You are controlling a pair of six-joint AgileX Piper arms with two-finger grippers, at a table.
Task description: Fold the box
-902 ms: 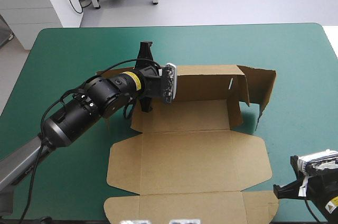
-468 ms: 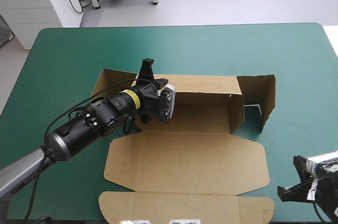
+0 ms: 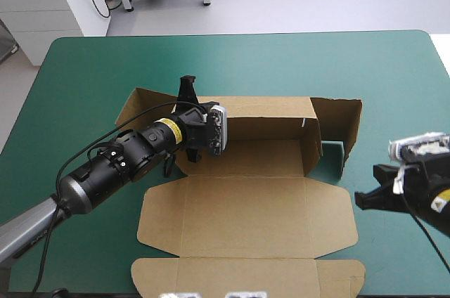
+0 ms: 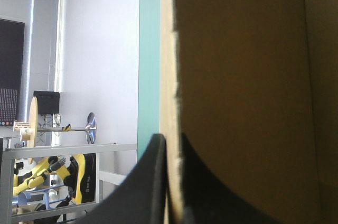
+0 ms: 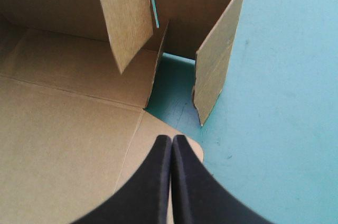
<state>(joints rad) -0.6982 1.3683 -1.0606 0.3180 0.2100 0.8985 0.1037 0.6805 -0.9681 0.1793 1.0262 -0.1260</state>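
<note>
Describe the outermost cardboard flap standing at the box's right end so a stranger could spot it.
On the teal-green table lies the brown box, its far wall raised. At that wall's right end the outer flap stands upright on the bare cover, beyond the inner flap at the floor's edge.

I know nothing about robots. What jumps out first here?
A brown box, half folded, lies mid-table on the teal-green cover: its far wall stands up, its near flaps lie flat. The left gripper pinches that far wall near its left end, while the right gripper, shut and empty, hangs by the box's right edge.
</note>
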